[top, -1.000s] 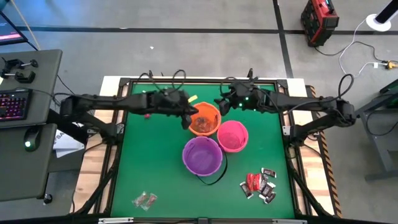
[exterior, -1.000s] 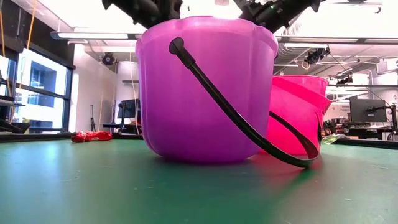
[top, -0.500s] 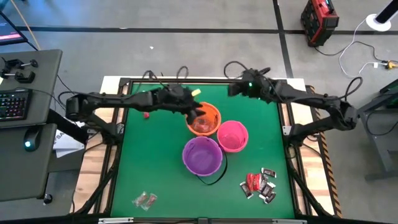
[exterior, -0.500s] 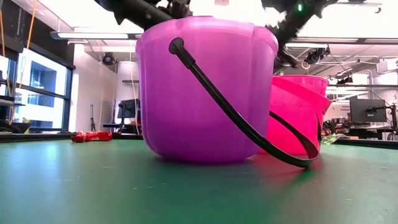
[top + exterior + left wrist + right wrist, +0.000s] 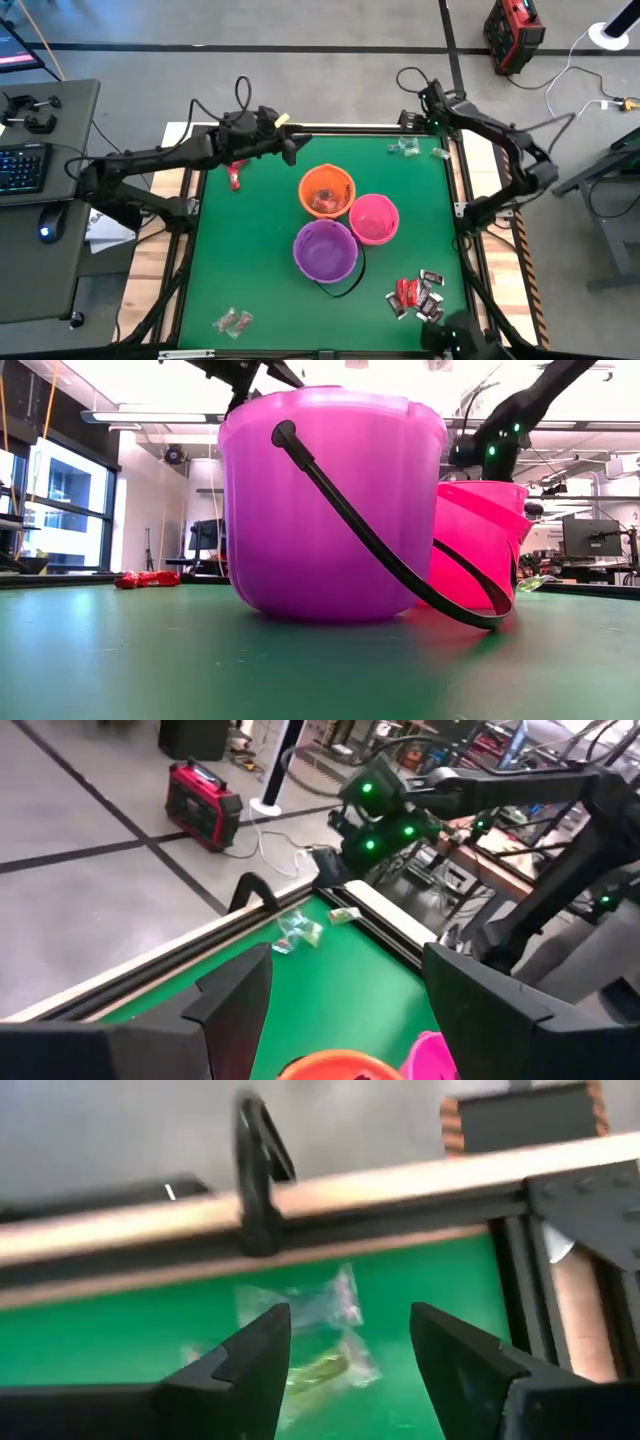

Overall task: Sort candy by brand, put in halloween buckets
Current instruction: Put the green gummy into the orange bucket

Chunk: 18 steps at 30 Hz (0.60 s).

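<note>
Looking down, we see the orange bucket point(image 5: 327, 191), the pink bucket point(image 5: 374, 219) and the purple bucket point(image 5: 325, 250) close together in the middle of the green table point(image 5: 250, 270). Red candy lies in the orange one. We cannot see inside the other two well.

From low down, the purple bucket hides the orange one.

The left gripper point(image 5: 293, 147) is wide and holds nothing, near the far edge. The right gripper point(image 5: 350, 1355) is wide too, above the green-and-clear candy point(image 5: 300, 1308) in the far right corner.

Dark and red candy point(image 5: 418, 296) sits in the near right corner. Two pieces point(image 5: 232, 321) lie near left. Some red candy point(image 5: 235, 178) lies beside the left arm.
</note>
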Available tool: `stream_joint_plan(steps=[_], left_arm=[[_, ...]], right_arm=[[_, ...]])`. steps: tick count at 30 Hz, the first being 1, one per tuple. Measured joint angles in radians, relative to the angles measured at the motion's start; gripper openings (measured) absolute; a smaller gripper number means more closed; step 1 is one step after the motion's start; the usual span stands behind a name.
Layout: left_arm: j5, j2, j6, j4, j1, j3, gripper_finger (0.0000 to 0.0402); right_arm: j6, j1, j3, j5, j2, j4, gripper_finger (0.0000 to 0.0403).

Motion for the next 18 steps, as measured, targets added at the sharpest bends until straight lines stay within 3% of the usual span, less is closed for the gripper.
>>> stream_joint_plan(steps=[3, 7, 15, 18], left_arm=[[-0.001, 0.002, 0.0, -0.008, 0.007, 0.0, 0.0248], [0.006, 0.001, 0.005, -0.01, 0.007, 0.0, 0.0248], [0.018, 0.002, 0.033, -0.012, 0.007, 0.0, 0.0248], [0.021, 0.002, 0.033, -0.012, 0.007, 0.0, 0.0248]], right_arm=[[-0.077, -0.032, 0.002, -0.058, 0.075, -0.04, 0.0195], [-0.151, -0.03, 0.096, -0.053, 0.183, -0.177, 0.0195], [-0.315, -0.014, 0.391, 0.129, 0.405, -0.511, 0.0195], [-0.38, -0.014, 0.49, 0.121, 0.481, -0.636, 0.0195]])
